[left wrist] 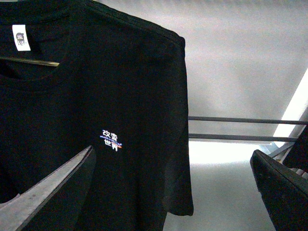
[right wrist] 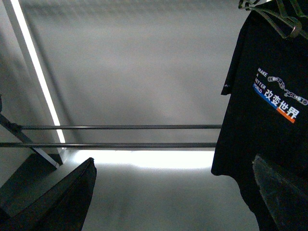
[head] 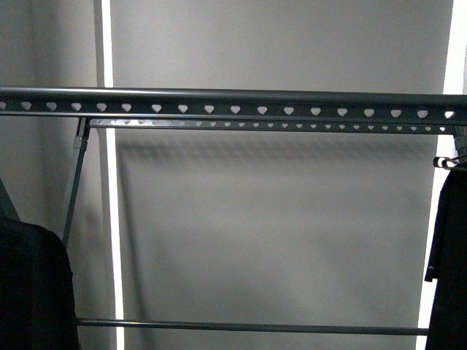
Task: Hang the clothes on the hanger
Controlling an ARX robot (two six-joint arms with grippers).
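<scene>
We see our left gripper as two dark, wedge-shaped fingers, one with a flat, grey, scuffed inner face. Our right gripper has similar black, tapered, matte fingers.

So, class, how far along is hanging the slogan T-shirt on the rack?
Looks done: the slogan T-shirt hangs from a small hanger at the right of the rack. In hand: nothing; the left pincer and right pincer are open and empty. Left: apparently nothing, though where the hanger meets the rack is out of frame.
</scene>
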